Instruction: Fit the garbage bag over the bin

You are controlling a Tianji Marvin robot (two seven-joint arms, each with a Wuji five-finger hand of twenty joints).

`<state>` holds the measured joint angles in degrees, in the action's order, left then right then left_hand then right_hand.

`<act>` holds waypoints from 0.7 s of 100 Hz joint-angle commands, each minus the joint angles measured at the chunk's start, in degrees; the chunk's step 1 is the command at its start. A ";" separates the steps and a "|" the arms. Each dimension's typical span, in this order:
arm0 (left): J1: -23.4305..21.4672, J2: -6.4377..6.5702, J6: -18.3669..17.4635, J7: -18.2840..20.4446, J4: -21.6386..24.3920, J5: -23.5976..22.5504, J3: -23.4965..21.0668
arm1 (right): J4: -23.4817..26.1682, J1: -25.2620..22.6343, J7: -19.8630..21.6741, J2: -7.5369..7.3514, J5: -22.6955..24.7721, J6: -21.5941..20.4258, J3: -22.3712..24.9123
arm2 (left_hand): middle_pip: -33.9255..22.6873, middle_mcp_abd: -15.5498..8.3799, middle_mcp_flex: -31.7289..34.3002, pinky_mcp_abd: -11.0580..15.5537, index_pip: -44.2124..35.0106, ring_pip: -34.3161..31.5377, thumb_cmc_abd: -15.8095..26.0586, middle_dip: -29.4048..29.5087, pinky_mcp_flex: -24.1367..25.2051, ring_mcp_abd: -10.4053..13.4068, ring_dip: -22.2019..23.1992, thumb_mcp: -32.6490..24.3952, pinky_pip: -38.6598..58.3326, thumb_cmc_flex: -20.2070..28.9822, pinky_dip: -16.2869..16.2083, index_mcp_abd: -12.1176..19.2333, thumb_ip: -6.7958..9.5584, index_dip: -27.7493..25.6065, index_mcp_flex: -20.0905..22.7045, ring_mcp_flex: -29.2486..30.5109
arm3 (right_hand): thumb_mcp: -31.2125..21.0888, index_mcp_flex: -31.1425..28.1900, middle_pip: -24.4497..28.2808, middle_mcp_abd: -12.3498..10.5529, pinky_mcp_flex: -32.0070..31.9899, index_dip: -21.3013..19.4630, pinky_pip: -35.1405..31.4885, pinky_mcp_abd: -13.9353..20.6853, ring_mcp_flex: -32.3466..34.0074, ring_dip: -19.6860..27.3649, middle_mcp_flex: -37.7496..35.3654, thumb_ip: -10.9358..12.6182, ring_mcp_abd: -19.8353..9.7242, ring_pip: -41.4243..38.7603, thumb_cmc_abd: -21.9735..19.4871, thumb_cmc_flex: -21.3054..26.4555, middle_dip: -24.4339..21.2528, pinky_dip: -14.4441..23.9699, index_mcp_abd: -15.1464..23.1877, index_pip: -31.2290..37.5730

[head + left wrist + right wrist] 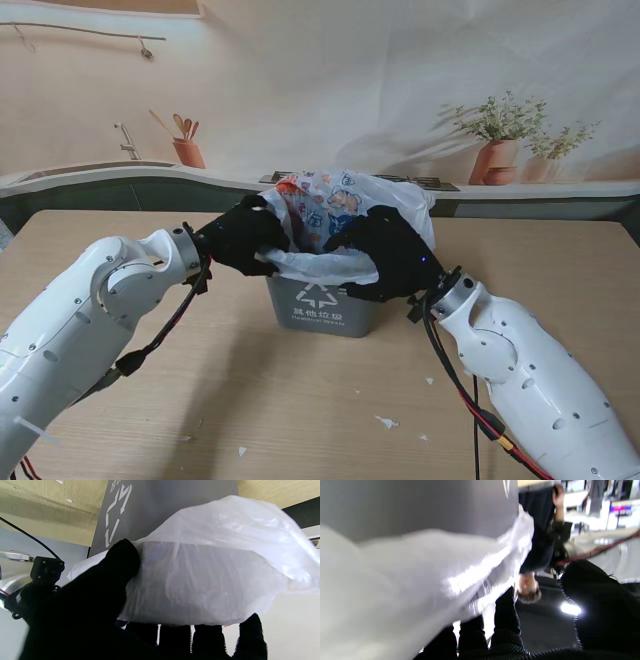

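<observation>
A small grey bin with a white recycling mark stands at the table's middle. A white garbage bag with coloured print bulges out of its mouth, its edge folded over the near rim. My black-gloved left hand grips the bag at the bin's left rim; in the left wrist view the thumb presses the bag against the bin wall. My right hand moves part open by the bag at the right rim. The right wrist view shows blurred bag film over the fingers beside the bin.
The wooden table carries small white scraps near me. A counter runs along the far edge with a terracotta utensil pot and potted plants. A cable hangs along my right forearm.
</observation>
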<state>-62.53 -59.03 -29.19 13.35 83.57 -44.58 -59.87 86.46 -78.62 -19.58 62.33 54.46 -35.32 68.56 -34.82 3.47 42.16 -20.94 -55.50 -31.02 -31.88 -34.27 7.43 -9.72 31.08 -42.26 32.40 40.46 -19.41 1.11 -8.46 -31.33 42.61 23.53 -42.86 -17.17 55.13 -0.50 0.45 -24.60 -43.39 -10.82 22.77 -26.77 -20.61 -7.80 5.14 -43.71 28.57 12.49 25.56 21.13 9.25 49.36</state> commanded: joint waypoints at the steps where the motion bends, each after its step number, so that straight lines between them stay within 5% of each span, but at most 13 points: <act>1: -0.08 -0.12 0.54 1.41 -0.71 -0.13 0.52 | 1.76 -0.69 0.53 0.71 -0.11 -0.59 1.01 | 0.43 -0.23 1.40 -2.06 -3.47 -1.85 0.61 -1.88 -1.80 0.35 1.48 -5.11 8.16 2.54 -0.60 -0.05 0.60 -2.26 3.50 2.54 | 1.72 0.76 -1.34 -1.26 0.89 -0.42 1.81 -0.04 0.35 0.47 0.06 2.39 -0.86 0.41 -2.11 -3.13 -0.68 1.93 2.53 -1.00; 18: 0.31 -0.15 0.84 1.52 -0.90 -0.01 1.07 | 4.78 -2.55 1.33 2.11 -6.76 -2.69 4.49 | 0.30 -0.21 1.80 -2.23 -3.75 -2.57 0.14 -2.57 -1.78 0.40 2.08 -5.57 8.13 2.34 -0.55 0.11 0.94 -2.81 3.67 3.05 | 0.52 -4.08 0.72 -0.96 4.52 -0.43 -2.78 -0.31 5.39 -0.91 -6.66 3.07 -0.17 -2.73 -1.65 -2.40 0.44 5.11 2.30 -1.01; 38: 0.37 -0.15 0.83 1.37 -0.89 -0.41 1.29 | 5.47 -0.52 -1.82 2.81 -7.07 -2.49 7.34 | 0.36 -0.01 2.11 -2.28 -3.73 -2.99 -0.10 -2.91 -1.80 0.12 2.52 -5.93 8.33 2.16 -0.64 0.08 0.99 -2.96 3.87 3.47 | -5.01 -4.36 2.81 -0.46 3.00 -0.26 -12.21 1.61 3.68 -2.38 -6.35 2.08 -0.32 -5.29 -0.63 -2.11 1.81 5.21 -2.07 0.52; 57: 0.70 -0.20 0.83 1.20 -1.17 -0.37 1.81 | 2.26 4.76 -0.88 1.79 -3.45 7.12 6.30 | 0.50 -0.06 2.17 -2.32 -3.66 -3.19 -0.16 -3.10 -1.77 0.02 2.82 -5.99 8.54 2.02 -0.77 0.15 0.90 -3.01 3.89 3.62 | -0.46 3.41 -0.93 2.69 -3.54 2.20 -9.07 3.60 -7.72 0.32 5.78 2.14 -0.31 0.28 -2.14 -2.51 -0.57 2.97 -10.29 -0.38; 70: 1.22 -0.24 0.82 1.24 -1.53 -0.10 2.41 | 1.17 7.33 5.23 1.26 -4.65 14.66 4.52 | 0.53 -0.02 2.20 -2.32 -3.61 -3.19 -0.13 -3.22 -1.77 0.02 2.92 -6.05 8.65 2.11 -0.85 0.14 0.90 -3.01 3.87 3.59 | 5.43 5.79 -3.70 4.91 -4.43 6.33 -2.46 3.10 -9.85 2.76 8.61 2.70 0.60 4.24 -3.25 -3.36 -2.49 3.57 -15.03 -2.85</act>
<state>-61.13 -59.04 -28.56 13.32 82.86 -44.68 -58.12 88.24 -72.03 -15.84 63.50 49.61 -21.22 73.34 -34.77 3.47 43.72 -21.91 -55.74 -31.78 -32.42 -36.69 8.39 -9.89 32.67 -44.93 32.40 40.44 -18.75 0.65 -8.94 -33.24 43.80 24.76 -39.42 -13.57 52.86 2.94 -2.70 -19.91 -48.68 -8.61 15.60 -25.07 -14.40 -7.80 5.19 -41.11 26.89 11.37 23.94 24.81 -3.26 47.87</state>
